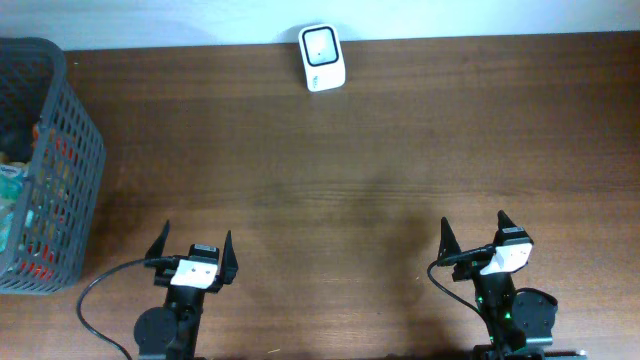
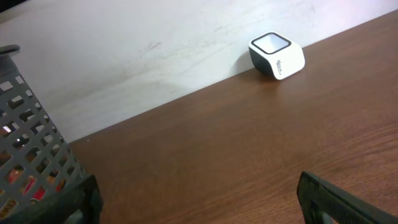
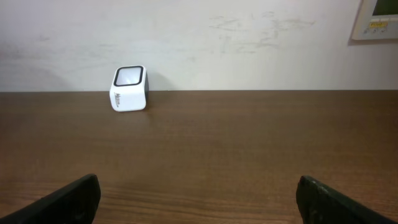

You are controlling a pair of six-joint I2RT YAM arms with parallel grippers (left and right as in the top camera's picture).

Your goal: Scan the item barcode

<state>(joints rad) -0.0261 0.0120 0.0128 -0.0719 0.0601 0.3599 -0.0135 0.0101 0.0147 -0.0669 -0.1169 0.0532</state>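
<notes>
Both grippers empty, parked at the near edge of the table.

My left gripper [image 1: 196, 240] and right gripper [image 1: 473, 225] both have their fingers spread wide, holding nothing and well apart from each other. The small white cube-shaped barcode scanner with a dark-rimmed window [image 1: 322, 58] sits at the far edge of the dark brown wooden table [image 1: 350, 180], against the wall. The grey plastic lattice basket [image 1: 70, 130] stands far left, with red and teal packaged goods [image 1: 12, 185] inside it; no barcode can be made out.
</notes>
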